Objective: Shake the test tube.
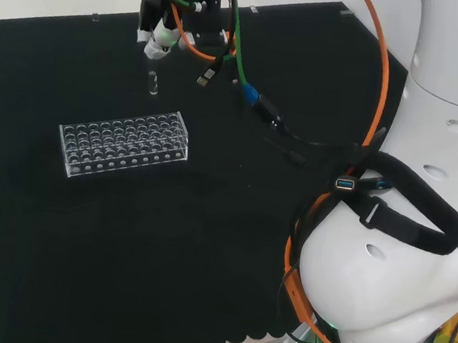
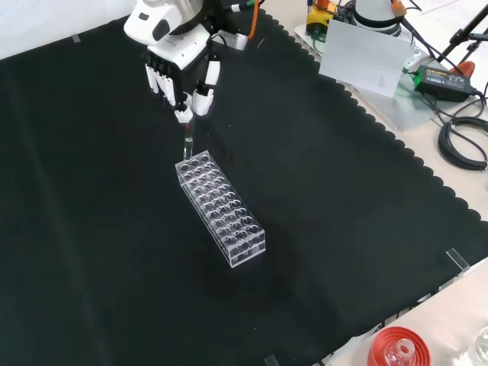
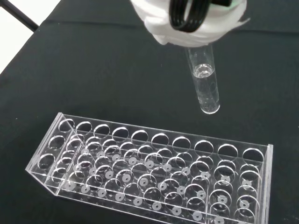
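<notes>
Rack below; test tube hangs pinched in hand above.

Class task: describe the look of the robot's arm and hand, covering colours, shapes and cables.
The arm has big rounded white links, wrapped by a black strap, with orange, green and black cables running along it. The hand is white-shelled with black parts, and its fingers are white with black trim.

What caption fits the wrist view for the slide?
Robot hand holds a clear tube with some liquid above an empty clear rack on black cloth.
</notes>
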Available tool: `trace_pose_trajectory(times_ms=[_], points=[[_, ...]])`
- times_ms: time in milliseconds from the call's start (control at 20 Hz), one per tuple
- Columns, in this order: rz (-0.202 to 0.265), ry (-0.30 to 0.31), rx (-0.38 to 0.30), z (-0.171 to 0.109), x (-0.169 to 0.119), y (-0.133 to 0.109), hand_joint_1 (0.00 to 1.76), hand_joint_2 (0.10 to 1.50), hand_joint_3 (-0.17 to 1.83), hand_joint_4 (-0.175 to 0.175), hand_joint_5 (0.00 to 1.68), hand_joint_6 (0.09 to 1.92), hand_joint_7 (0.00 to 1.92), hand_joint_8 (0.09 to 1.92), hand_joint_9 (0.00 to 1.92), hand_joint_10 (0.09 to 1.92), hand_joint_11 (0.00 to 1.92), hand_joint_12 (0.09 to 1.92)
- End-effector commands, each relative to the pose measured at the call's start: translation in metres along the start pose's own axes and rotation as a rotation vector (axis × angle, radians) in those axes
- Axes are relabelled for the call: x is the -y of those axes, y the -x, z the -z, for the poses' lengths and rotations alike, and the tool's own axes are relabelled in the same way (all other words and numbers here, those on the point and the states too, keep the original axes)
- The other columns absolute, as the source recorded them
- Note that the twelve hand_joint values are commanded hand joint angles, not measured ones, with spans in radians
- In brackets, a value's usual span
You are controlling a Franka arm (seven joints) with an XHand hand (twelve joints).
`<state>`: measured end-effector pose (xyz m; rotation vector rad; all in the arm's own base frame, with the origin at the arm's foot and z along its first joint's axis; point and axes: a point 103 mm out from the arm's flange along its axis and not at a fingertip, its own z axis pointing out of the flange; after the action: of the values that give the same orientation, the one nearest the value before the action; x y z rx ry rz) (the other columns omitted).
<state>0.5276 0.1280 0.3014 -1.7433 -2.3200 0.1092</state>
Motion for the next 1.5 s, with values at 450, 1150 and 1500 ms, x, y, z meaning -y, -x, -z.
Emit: trace_pose_trajectory(times_ms=[450, 1150, 1500], points=[[0.020, 0.015, -0.030, 0.003, -0.003, -0.009, 1.43, 1.03, -0.17, -0.175, 1.28, 0.36, 1.41, 0.63, 1.48, 0.09, 1.19, 0.93], [0.039, 0.010, -0.041, 0.005, -0.009, -0.017, 1.43, 1.03, -0.17, -0.175, 1.28, 0.36, 1.41, 0.63, 1.48, 0.09, 1.19, 0.93], [-0.132, 0.030, 0.042, 0.021, 0.014, 0.040, 1.43, 1.03, -0.17, -0.175, 1.28, 0.35, 1.41, 0.63, 1.48, 0.09, 1.19, 0.93]])
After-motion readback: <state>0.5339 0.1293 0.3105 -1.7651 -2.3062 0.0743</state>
